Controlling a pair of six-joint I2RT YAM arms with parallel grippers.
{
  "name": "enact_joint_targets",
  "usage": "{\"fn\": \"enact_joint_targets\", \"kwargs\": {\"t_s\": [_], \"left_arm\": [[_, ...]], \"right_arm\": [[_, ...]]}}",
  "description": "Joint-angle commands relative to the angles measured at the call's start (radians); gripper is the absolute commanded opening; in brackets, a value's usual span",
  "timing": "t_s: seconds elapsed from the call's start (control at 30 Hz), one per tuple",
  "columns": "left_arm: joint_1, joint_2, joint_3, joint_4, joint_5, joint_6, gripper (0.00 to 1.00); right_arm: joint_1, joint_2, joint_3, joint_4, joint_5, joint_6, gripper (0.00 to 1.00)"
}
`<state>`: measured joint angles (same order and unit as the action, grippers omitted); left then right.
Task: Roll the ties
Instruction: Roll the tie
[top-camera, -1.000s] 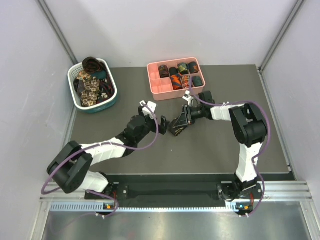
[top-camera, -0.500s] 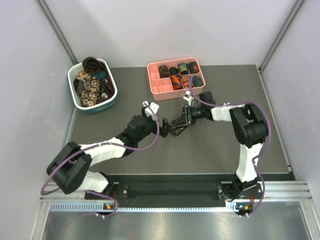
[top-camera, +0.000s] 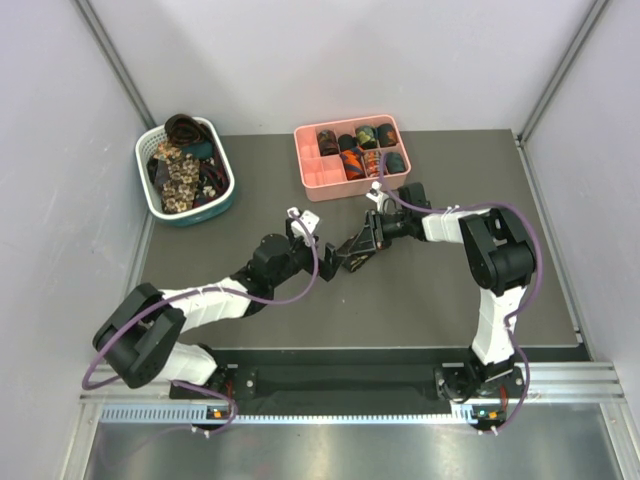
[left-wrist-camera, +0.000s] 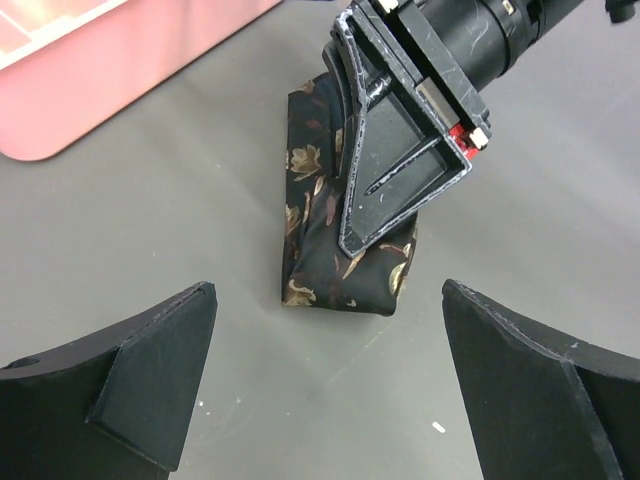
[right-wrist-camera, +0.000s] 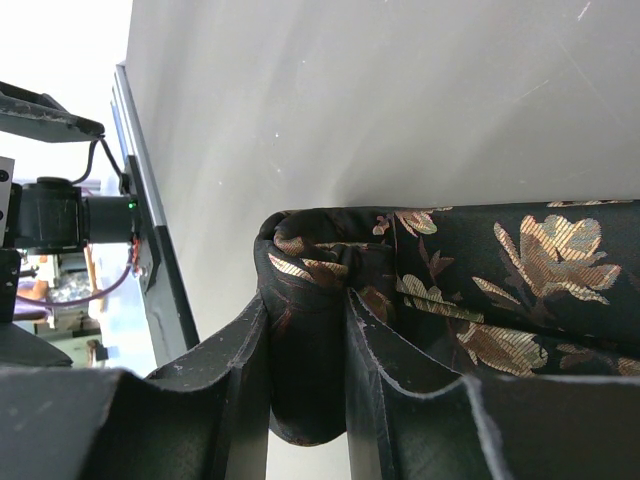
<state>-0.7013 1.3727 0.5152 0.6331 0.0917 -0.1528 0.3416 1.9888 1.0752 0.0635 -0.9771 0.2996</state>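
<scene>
**Floral tie mid-roll, pinched by the right gripper**

The dark floral tie (left-wrist-camera: 310, 250) lies part-coiled on the table (top-camera: 420, 300), clamped between the right gripper (left-wrist-camera: 400, 190) jaws. The left gripper (left-wrist-camera: 327, 292) gapes wide just short of it, empty — it probably needs to steady the coil next. Beyond them, the pink divided tray (top-camera: 310, 178) holds rolled ties (top-camera: 362, 140) — the slotted basket (top-camera: 225, 195) holds loose ties (top-camera: 180, 170).

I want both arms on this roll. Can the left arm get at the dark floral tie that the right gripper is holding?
Probably yes. The left gripper is open and faces the near end of the tie, with only bare table between them. The right gripper clamps its rolled end.
</scene>
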Motion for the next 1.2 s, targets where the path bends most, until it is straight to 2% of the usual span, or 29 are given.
{"fn": "enact_joint_targets", "kwargs": {"t_s": [0.0, 0.67, 0.73, 0.83, 1.17], "left_arm": [[-0.004, -0.001, 0.039, 0.01, 0.028, 0.065, 0.99], [-0.021, 0.092, -0.066, 0.275, 0.049, 0.144, 0.99], [-0.023, 0.1, -0.055, 0.257, 0.063, 0.179, 0.99], [-0.021, 0.123, -0.006, 0.136, 0.106, 0.212, 0.99], [-0.021, 0.158, 0.016, 0.132, 0.097, 0.234, 0.99]], "right_arm": [[-0.012, 0.028, -0.011, -0.014, 0.135, -0.066, 0.0], [-0.012, 0.036, -0.006, -0.03, 0.133, -0.08, 0.0], [-0.012, 0.035, -0.008, -0.03, 0.135, -0.08, 0.0], [-0.012, 0.045, -0.005, -0.03, 0.133, -0.082, 0.0], [-0.01, 0.041, -0.006, -0.03, 0.132, -0.076, 0.0]]}}
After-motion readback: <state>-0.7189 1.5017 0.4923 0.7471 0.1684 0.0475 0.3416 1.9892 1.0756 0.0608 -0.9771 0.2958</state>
